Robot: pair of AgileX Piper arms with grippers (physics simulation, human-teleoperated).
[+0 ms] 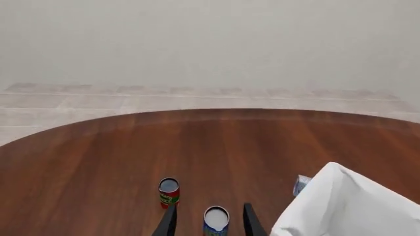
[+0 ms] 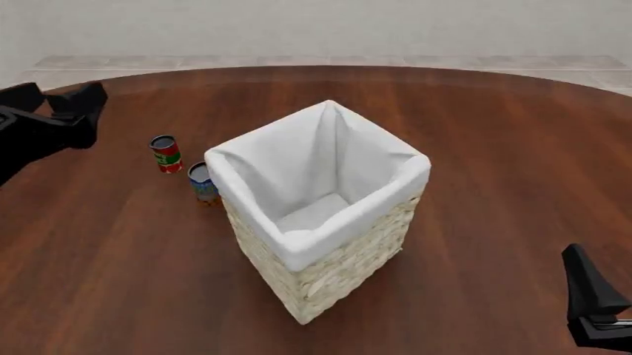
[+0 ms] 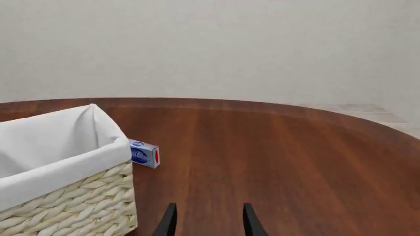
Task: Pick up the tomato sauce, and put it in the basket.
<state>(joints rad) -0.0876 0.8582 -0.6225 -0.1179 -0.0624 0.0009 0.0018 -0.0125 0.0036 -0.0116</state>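
The tomato sauce [image 2: 166, 154] is a small can with a red label and green band, standing upright on the table left of the basket [image 2: 336, 274]. It also shows in the left wrist view as the tomato sauce [image 1: 168, 191], ahead of the fingers. My left gripper [image 2: 58, 100] hovers open at the table's left edge, well apart from the can, with nothing between its fingers. The basket is tall pale wicker with a white cloth lining and stands mid-table. My right gripper [image 3: 206, 223] is open and empty at the near right, beside the basket [image 3: 72, 206].
A blue-labelled can [image 2: 203, 183] stands between the tomato sauce and the basket, close to the basket's left wall. A small blue and white box [image 3: 144, 153] lies on the table behind the basket. The round wooden table's far edge [image 1: 210, 112] curves ahead.
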